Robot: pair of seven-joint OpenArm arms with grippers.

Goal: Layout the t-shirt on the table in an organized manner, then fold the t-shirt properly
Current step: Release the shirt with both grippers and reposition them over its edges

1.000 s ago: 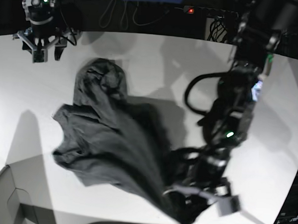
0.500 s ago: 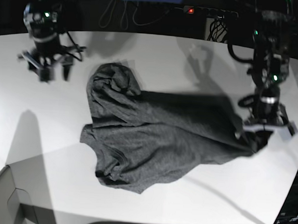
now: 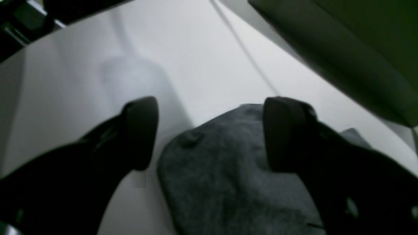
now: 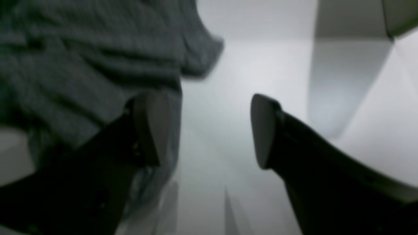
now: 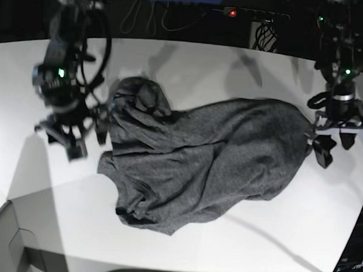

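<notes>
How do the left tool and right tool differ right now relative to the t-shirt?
The left tool sits at the t-shirt's stretched-out end, with cloth lying between its fingers in the left wrist view. The right tool is at the bunched end, with bare table between its fingers and cloth beside one. Both are open, gripping nothing.

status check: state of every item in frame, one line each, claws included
t-shirt: lying on the table, spread sideways but rumpled, bunched at one end, not folded
left claw: open, straddling the shirt's edge, gripping nothing
right claw: open, raised beside the bunched end of the shirt, nothing between its fingers
table: white, shirt lying on it
grey box: sitting at the near table corner
</notes>
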